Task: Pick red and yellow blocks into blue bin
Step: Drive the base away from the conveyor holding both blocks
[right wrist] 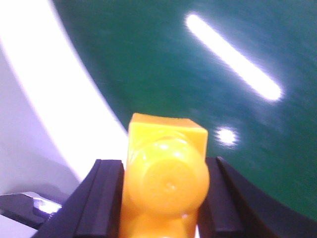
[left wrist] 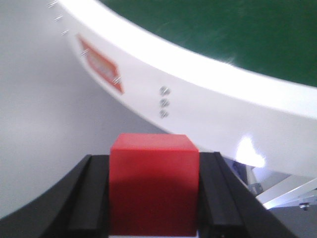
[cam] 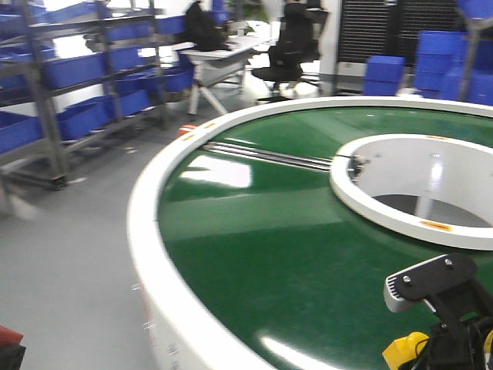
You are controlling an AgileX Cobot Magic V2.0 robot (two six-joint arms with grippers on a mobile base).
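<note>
The red block [left wrist: 153,191], a plain cube, sits clamped between the black fingers of my left gripper [left wrist: 153,159], held over grey floor beside the table's white rim [left wrist: 208,94]. In the front view it shows only as a red patch [cam: 8,336] at the bottom-left corner. My right gripper [right wrist: 162,163] is shut on the yellow block [right wrist: 166,168], whose round stud faces the camera, above the green table top near its white edge. The front view has this yellow block [cam: 404,351] at the bottom right, under the black wrist mount [cam: 431,281]. The blue bin is out of view.
A large round table has a green top [cam: 269,231], a thick white outer rim [cam: 146,231] and a raised white inner ring [cam: 362,208]. Racks of blue crates [cam: 77,69] stand at the left, stacked blue crates [cam: 439,54] at the back right, and a desk with chair [cam: 285,65] behind.
</note>
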